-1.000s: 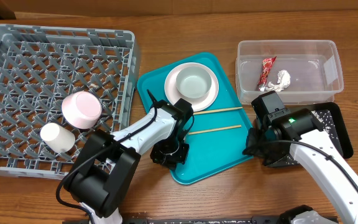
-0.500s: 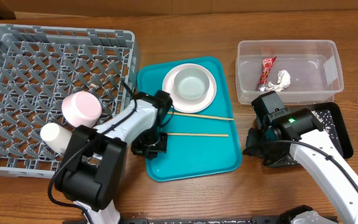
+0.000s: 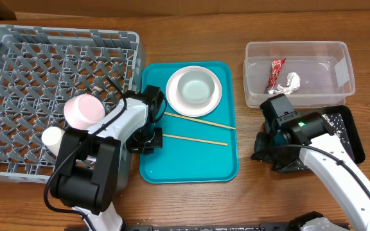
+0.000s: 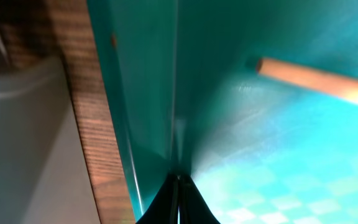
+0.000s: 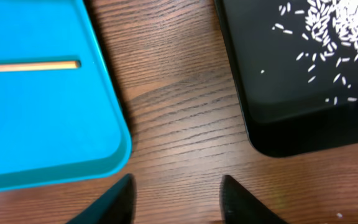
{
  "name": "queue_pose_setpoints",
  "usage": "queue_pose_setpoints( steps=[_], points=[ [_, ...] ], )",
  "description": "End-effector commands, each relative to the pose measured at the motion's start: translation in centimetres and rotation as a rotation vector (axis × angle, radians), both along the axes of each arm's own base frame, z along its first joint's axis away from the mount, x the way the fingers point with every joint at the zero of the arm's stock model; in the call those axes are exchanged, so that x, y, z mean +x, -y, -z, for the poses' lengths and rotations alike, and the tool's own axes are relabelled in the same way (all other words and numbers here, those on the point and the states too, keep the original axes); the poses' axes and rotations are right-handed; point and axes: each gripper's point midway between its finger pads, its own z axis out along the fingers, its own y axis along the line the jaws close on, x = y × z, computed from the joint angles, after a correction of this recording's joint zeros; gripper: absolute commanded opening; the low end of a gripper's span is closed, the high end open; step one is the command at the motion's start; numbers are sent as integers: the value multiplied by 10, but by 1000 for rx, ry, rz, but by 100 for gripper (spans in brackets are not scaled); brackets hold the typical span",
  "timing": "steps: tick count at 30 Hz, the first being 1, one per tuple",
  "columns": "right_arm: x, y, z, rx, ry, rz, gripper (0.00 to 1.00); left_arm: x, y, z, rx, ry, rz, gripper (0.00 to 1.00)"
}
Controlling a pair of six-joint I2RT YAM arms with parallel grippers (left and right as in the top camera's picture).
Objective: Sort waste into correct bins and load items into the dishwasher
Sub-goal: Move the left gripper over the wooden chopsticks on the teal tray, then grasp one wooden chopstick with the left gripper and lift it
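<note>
overhead view of a wooden table (image 3: 236,25) with 2 robot arms. at the left sits a large grey dish rack (image 3: 37,70). a pink bowl (image 3: 84,110) lies in its near right part, and a small white cup (image 3: 51,138) lies just beside it, partly hidden by the left arm.

a teal tray (image 3: 191,160) lies just right of the rack, close to its right wall. at the far end of the tray sits a round white plate (image 3: 171,83) with a grey-green bowl (image 3: 194,88) standing upright in it. 2 wooden chopsticks lie loose on the tray, nearer than the plate. the far chopstick (image 3: 201,120) and the near chopstick (image 3: 194,139) run almost side by side, both slanting a little.

the left gripper (image 3: 149,138) is at the tray's left edge. in its wrist view the fingertips meet, pressed against the inside of the tray's raised rim (image 4: 160,124).

at the far right stands a clear plastic tub (image 3: 297,43) holding a red wrapper (image 3: 275,72) and a crumpled white tissue (image 3: 291,82), touching each other. nearer than the tub lies a black tray (image 3: 351,125), partly covered by the right arm. white rice grains (image 5: 340,25) are scattered in it.

the right gripper (image 5: 178,186) hangs over bare wood between the teal tray and the black tray. its jaws stand apart with nothing between them.
</note>
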Motion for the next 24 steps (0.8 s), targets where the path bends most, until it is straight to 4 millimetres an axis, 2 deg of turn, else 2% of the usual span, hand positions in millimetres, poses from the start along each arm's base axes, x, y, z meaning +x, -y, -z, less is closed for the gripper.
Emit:
queue_pose_setpoints(
  steps=[1,4,6,9,10,11,13,16,18,24],
  points=[
    [-1,1,2,-4,-5,-3,60,20,3,-24,-20,67,-3,5],
    [0,1,1,-3,2,-20,66,32,22,-57,-120,150,-41,8],
    [1,1,0,-2,7,-31,68,39,39,-77,-204,213,-75,14],
    [3,0,-2,0,14,-31,69,43,57,-91,-249,273,-149,23],
    [4,0,-2,0,16,-31,69,43,62,-92,-248,282,-167,30],
    [4,0,-2,2,18,-31,69,42,67,-91,-246,284,-180,38],
    [4,0,-2,2,18,-31,69,39,79,-86,-250,279,-198,45],
    [4,0,-2,1,17,-31,70,36,100,-71,-255,269,-270,43],
    [4,0,-2,2,18,-31,70,34,113,-60,-250,254,-317,38],
    [3,0,-2,0,14,-36,70,28,144,-23,-217,215,-400,45]
  ],
)
